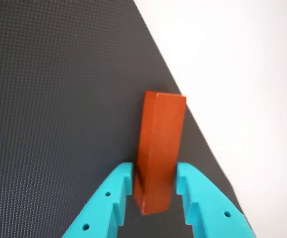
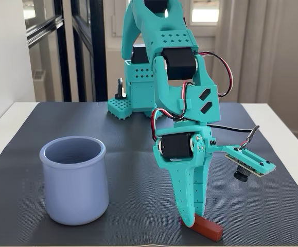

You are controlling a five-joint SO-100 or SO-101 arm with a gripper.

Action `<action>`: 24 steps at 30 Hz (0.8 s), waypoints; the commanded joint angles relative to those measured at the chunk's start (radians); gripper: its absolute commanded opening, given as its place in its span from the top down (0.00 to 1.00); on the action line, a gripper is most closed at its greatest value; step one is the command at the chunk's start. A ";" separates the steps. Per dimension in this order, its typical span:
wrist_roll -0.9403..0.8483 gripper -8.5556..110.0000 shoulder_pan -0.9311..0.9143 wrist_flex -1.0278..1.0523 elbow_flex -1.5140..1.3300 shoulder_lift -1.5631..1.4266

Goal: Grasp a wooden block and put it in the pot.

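Observation:
The wooden block point(image 1: 159, 148) is a red-brown bar. In the wrist view it stands between my two teal fingers, which stand on both sides of its lower part. In the fixed view the block point(image 2: 206, 227) sits at the mat's front edge, one end between my fingertips. My gripper point(image 1: 155, 173) is part open around the block; it also shows in the fixed view point(image 2: 192, 220), pointing down at a slant. The lavender-blue pot point(image 2: 75, 180) stands upright and empty on the mat to the left of the gripper, well apart from it.
A dark textured mat point(image 2: 128, 154) covers the white table point(image 2: 272, 116). The mat's right edge runs close to the block in the wrist view point(image 1: 202, 124). The arm's teal base point(image 2: 133, 98) stands at the back. The wrist camera point(image 2: 249, 164) sticks out to the right.

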State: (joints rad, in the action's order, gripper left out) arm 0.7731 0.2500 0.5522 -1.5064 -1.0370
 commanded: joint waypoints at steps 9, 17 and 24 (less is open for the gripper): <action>0.008 0.93 0.011 0.002 0.018 -0.002; 0.000 0.93 0.008 0.011 0.012 -0.069; -0.002 0.93 -0.031 0.014 -0.055 -0.239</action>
State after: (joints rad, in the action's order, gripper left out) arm 0.7731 0.2424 0.5691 -1.5401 -1.1720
